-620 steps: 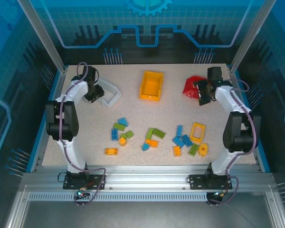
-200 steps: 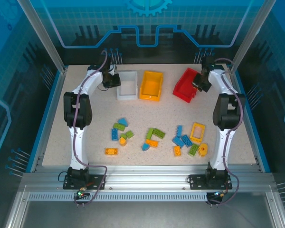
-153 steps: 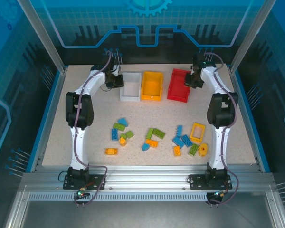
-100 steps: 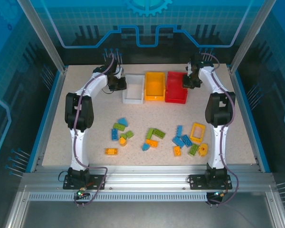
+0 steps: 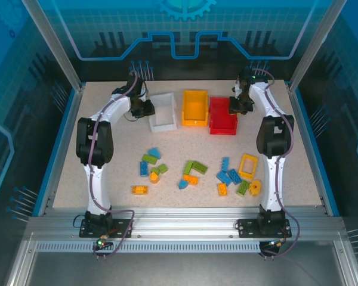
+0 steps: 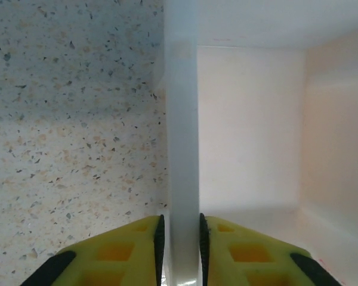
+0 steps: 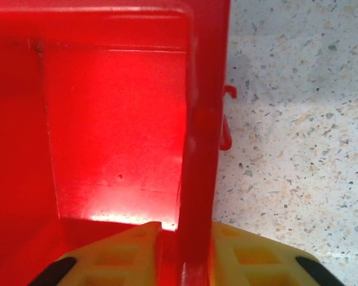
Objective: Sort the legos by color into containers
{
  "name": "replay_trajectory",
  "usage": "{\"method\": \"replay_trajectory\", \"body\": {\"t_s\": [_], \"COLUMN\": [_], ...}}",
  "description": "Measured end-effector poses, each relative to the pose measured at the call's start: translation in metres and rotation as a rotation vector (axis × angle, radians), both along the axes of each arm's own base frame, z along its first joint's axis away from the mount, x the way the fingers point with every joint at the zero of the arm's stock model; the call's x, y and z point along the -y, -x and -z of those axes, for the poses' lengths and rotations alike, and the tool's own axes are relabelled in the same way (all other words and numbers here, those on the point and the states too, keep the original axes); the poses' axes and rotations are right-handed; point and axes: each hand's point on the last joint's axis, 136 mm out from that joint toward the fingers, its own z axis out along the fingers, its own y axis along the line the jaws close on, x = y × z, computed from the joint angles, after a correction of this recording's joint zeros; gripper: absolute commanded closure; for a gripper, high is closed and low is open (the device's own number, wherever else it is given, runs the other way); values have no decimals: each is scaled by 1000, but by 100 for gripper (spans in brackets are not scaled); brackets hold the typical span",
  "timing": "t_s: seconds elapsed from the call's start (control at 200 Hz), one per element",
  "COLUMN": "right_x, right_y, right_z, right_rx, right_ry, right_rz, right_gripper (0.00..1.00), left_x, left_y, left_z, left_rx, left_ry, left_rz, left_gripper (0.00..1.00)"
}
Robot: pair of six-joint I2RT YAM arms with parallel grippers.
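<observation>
Top external: speckled beige tabletop w/ a blue edge strip, set inside an aluminium-profile frame. Blue translucent panels enclose it on 3 sides, printed w/ a line pattern and, top centre, a gear motif. Three bins stand in a row at the far part of the table: white bin at left, yellow bin in the middle, red bin at right. The yellow and red bins sit just beside each other; the white one is a little apart. The legos lie loose on the nearer half of the table, well apart from the bins, in approx. 3 clusters of blue, green and orange/yellow pcs., incl. a yellow frame piece at right and a lone orange brick at left. Left gripper is at the white bin's left wall. Left wrist: its yellow fingers straddle that wall, one outside over the table, one inside the bin, pads very close to it; clamped or just slackened cannot be told. Right gripper is at the red bin's right wall. Right wrist: its fingers straddle the red wall likewise, and the grip cannot be told either.
</observation>
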Motion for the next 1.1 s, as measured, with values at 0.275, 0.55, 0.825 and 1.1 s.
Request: {"method": "replay_trajectory", "body": {"t_s": [0.275,0.55,0.825,1.1], "right_x": [5,27,54,63], "right_y": [7,39,150,233], "right_z": [6,-85,-101,-20], "right_rx": [-10,212,274,54], "right_ry": [17,16,-2,49], "right_rz": [38,185,466,568], "right_gripper": [47,40,43,49], "left_x": [-1,2,84,234], "left_y": [1,13,84,245], "left_z": [-1,-45,-123,-84], "left_rx": [0,76,282,220], "left_ry": [-6,26,209,366], "left_rz": [3,-21,84,420], "left_gripper": [57,49,40,40]}}
